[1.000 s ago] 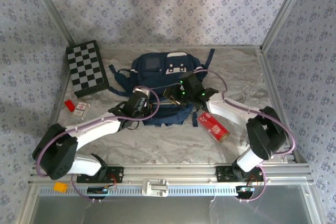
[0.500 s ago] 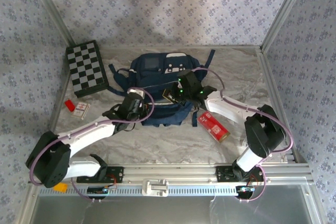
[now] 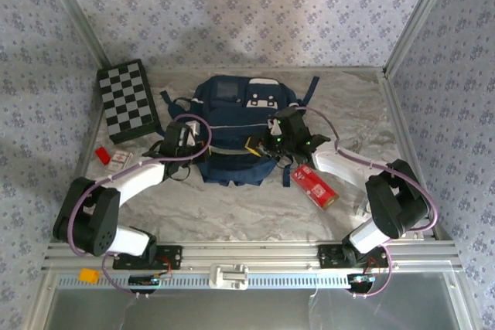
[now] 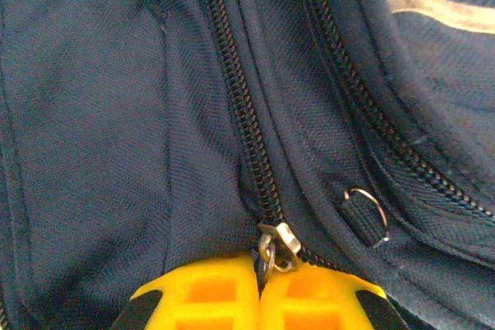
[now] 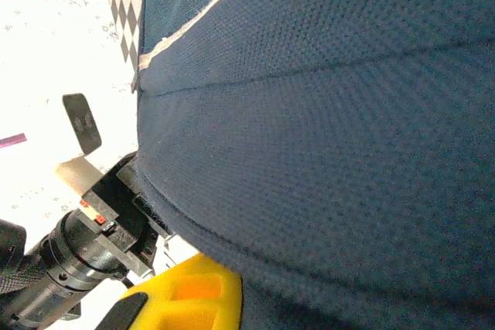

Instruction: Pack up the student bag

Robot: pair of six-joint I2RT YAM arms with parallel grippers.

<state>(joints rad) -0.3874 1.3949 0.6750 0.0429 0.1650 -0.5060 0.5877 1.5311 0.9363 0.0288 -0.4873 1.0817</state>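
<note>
bag [image 3: 232, 110] lies centred on the table [image 3: 232, 210]. left gripper [image 4: 259, 280] is closed on the zipper pull [image 4: 272, 251]. right gripper [image 3: 267, 141] sits against the bag's right side; its opening cannot be determined. risk: the pull slips free, or bunched fabric blocks its travel.

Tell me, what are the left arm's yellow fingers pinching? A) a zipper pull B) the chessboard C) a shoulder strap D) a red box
A: the left wrist view shows the left fingers closed together on the metal zipper pull of the student bag.
</note>
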